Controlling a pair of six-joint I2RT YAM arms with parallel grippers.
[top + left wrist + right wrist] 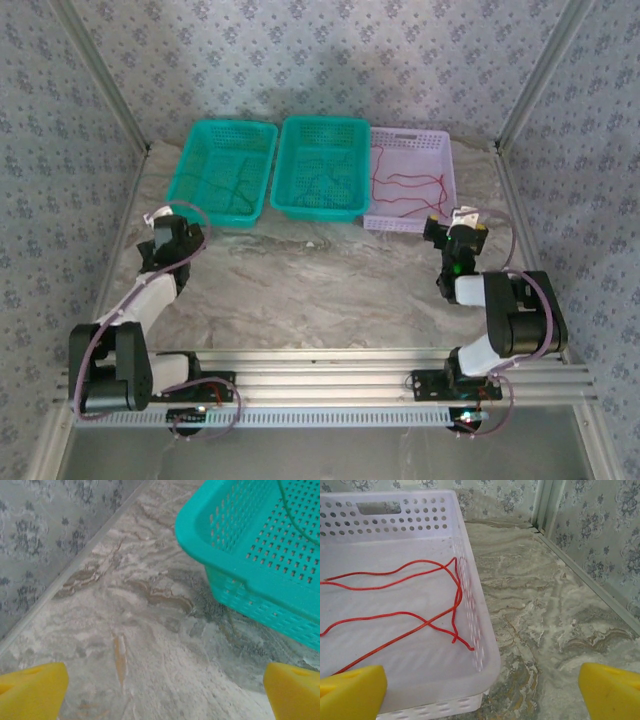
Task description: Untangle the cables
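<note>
1. Bottom edge of the left wrist view: the left end effector (160, 695) is spread wide. Its yellow pads (30, 690) sit in the two lower corners, with only bare tabletop (125, 630) between them.
2. Bottom edge of the right wrist view: the right end effector (480, 692) is likewise spread and holds nothing.
3. Higher in that frame, left of centre: the red cable (457, 597) lies loose on the floor of the lilac basket (485, 630). It crosses itself close to the right-hand wall.
4. Upper right of the left wrist view: a teal basket (225, 575) holds a green cable (286, 507) (barely a hairline).
5. Upper middle of the top view: a second teal basket (322, 122) stands between those two. The faint strands inside are too thin to tell their colour.
6. Likely trouble:
   - The wires are so thin that the pads may close beside them or merely pin them to the perforated floor.
   - Pulling at the red crossing could tighten it.
   - A loose end could snag in the wall holes and drag the light basket.
</note>
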